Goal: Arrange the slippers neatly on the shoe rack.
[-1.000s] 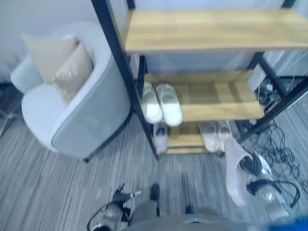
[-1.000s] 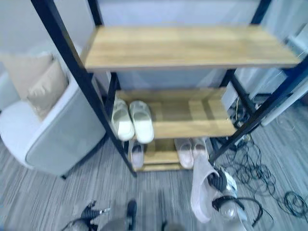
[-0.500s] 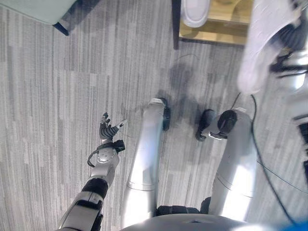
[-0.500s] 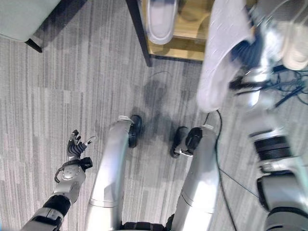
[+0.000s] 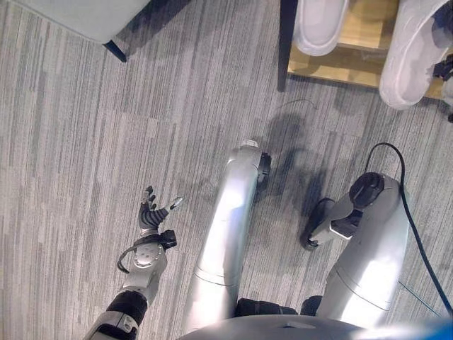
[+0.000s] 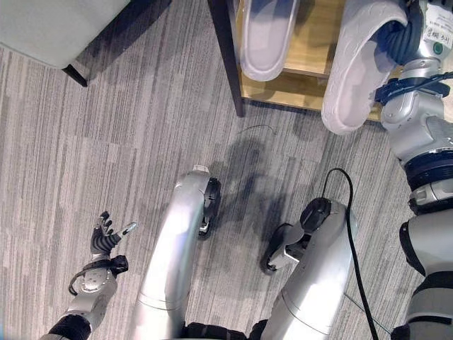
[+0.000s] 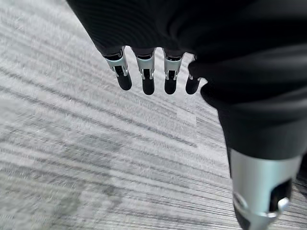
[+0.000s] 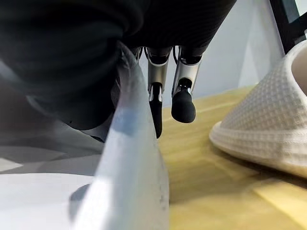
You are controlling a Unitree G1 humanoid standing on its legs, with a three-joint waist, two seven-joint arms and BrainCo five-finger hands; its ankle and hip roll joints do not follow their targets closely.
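Right hand [image 6: 405,44] curls round the edge of a white slipper [image 6: 359,64], heel end hanging down, over the front edge of the bottom shelf [image 6: 306,91] of the shoe rack. In the right wrist view the slipper's rim [image 8: 127,158] runs between thumb side and fingers [image 8: 182,98], with the wooden shelf board just past them and a second cream slipper [image 8: 268,129] already lying on it. Another pale slipper [image 6: 265,35] sits on the same shelf nearer the black rack post [image 6: 228,60].

Left hand [image 5: 152,216] hangs at my side above the grey carpet [image 5: 85,142], fingers relaxed and spread, holding nothing.

Risks as I judge them:
- The hold is on one edge only, so the slipper dangles. If I swing it in fast it may twist and land sole-up or crooked.
- The heel hangs lower than my fingers. It could catch the shelf's front lip and get pushed out of the grasp onto the carpet.
- The cream slipper lies near the landing spot; sliding mine in could nudge it askew and spoil the row.
- Releasing too far forward would leave the slipper overhanging the edge, likely to tip off.
- The armchair [image 5: 92,18] stands well apart, no concern.
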